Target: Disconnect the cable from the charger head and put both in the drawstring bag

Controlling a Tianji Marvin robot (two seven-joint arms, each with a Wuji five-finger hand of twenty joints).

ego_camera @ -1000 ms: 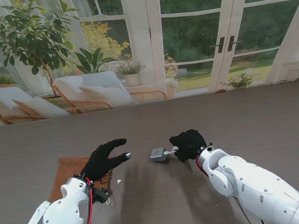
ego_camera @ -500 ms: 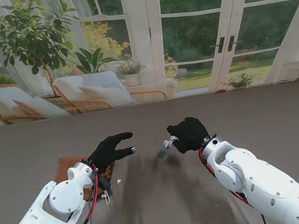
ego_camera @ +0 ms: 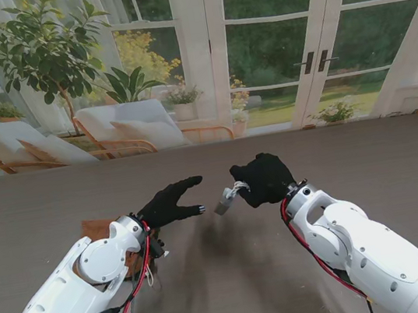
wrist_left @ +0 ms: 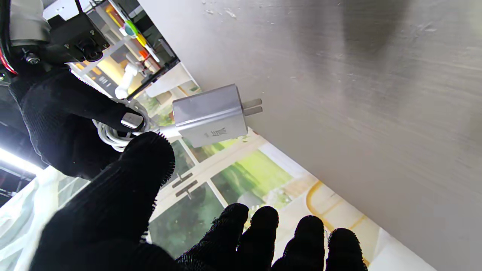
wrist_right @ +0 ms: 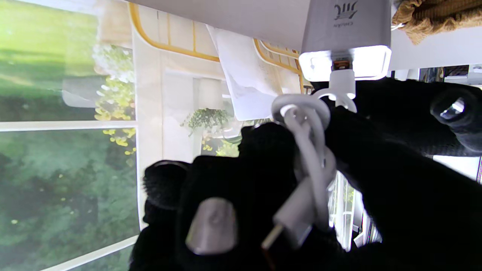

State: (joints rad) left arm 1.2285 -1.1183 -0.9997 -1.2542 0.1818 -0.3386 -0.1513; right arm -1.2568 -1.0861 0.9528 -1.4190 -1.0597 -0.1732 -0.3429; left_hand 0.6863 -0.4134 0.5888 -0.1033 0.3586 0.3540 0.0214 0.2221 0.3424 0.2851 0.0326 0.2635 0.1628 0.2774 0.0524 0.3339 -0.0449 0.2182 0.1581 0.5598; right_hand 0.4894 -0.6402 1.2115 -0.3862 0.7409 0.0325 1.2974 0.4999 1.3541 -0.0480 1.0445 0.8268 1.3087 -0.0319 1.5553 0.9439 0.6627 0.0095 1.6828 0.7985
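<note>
The right hand point(ego_camera: 264, 180), clamped on the coiled white cable point(ego_camera: 234, 192), has lifted the charger head point(ego_camera: 222, 204) clear of the table point(ego_camera: 366, 156), near the frame's centre. The left hand point(ego_camera: 170, 204) (fingers spread, holding nothing) has advanced from lower left toward it. The plug is still seated, so unplugging looks imminent; the drawstring bag point(ego_camera: 94, 227) waits at left.

One high camera, two close wrist cameras

The stand camera looks down from above the shoulders over the desk point(ego_camera: 365, 149) toward the glass doors point(ego_camera: 309, 39) at 12 o'clock. Each wrist camera sits close behind its robot hand, inverted. All three share the charger point(ego_camera: 222, 205) point(wrist_left: 209, 114) point(wrist_right: 348, 34).
</note>
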